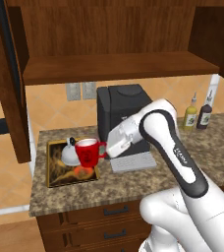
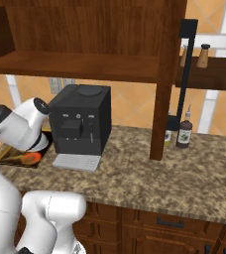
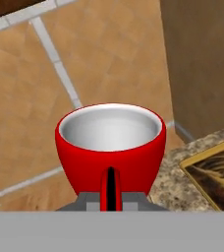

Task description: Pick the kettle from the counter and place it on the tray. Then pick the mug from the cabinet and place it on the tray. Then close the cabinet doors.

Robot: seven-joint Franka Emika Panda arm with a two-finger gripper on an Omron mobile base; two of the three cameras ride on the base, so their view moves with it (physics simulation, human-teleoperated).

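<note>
The red mug (image 1: 88, 151) hangs over the right part of the gold-rimmed tray (image 1: 52, 170), with my gripper (image 1: 104, 148) shut on its side handle. In the hand view the mug (image 3: 110, 142) is upright, its handle toward the camera between the grey fingers (image 3: 87, 202). Whether its base touches the tray I cannot tell. The silver-white kettle (image 1: 69, 154) stands on the tray just left of the mug. The cabinet (image 1: 114, 29) above is open, its shelf (image 1: 119, 68) bare. The left door (image 1: 8, 83) and right door (image 2: 167, 74) both stand swung out.
A big black coffee machine (image 1: 121, 110) with a grey drip plate (image 1: 132, 162) stands right of the tray, close behind my hand. Two bottles (image 1: 197, 114) stand far right on the granite counter (image 1: 133, 184). A tray corner (image 3: 217, 170) shows at the hand view's right.
</note>
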